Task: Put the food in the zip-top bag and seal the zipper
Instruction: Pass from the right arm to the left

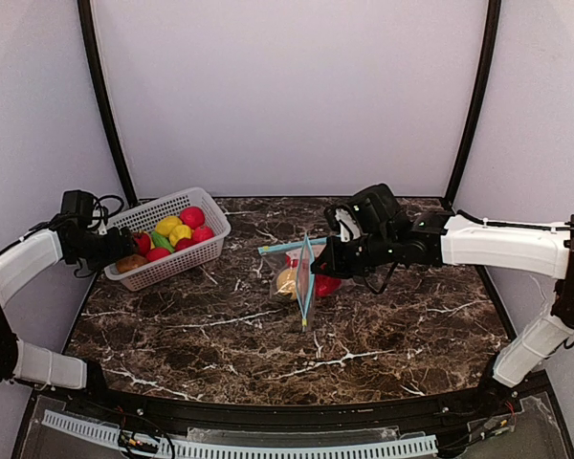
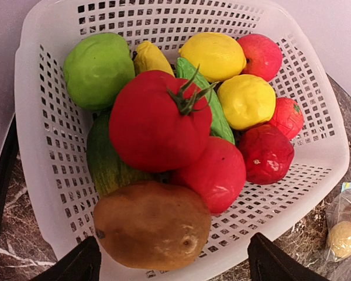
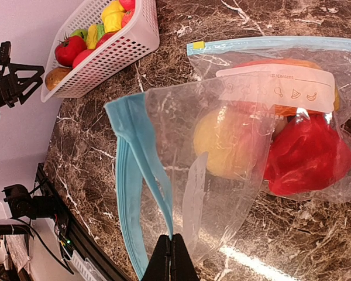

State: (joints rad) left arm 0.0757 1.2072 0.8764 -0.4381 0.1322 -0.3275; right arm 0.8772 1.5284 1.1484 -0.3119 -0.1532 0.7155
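The food fills a white lattice basket point(image 1: 187, 263) at the left: a brown potato point(image 2: 152, 225), a big red tomato point(image 2: 158, 120), a green fruit point(image 2: 96, 70) and yellow lemons point(image 2: 213, 55). My left gripper point(image 1: 110, 251) hovers at the basket's near left rim, open, its fingers wide on either side of the potato point(image 2: 174, 266) without touching it. At the table's middle stands the zip-top bag point(image 1: 301, 273), mouth open, empty, in front of a second bag with a yellow piece point(image 3: 222, 143) and a red piece point(image 3: 307, 158) inside. My right gripper point(image 3: 174, 246) is shut on the bag's blue zipper strip point(image 3: 140, 158).
Black frame poles point(image 1: 100, 96) rise at the back corners. The basket point(image 3: 128, 41) sits near the table's left edge. A perforated white strip point(image 1: 239, 445) and cables run along the front edge, below the dark marble tabletop point(image 1: 383, 335).
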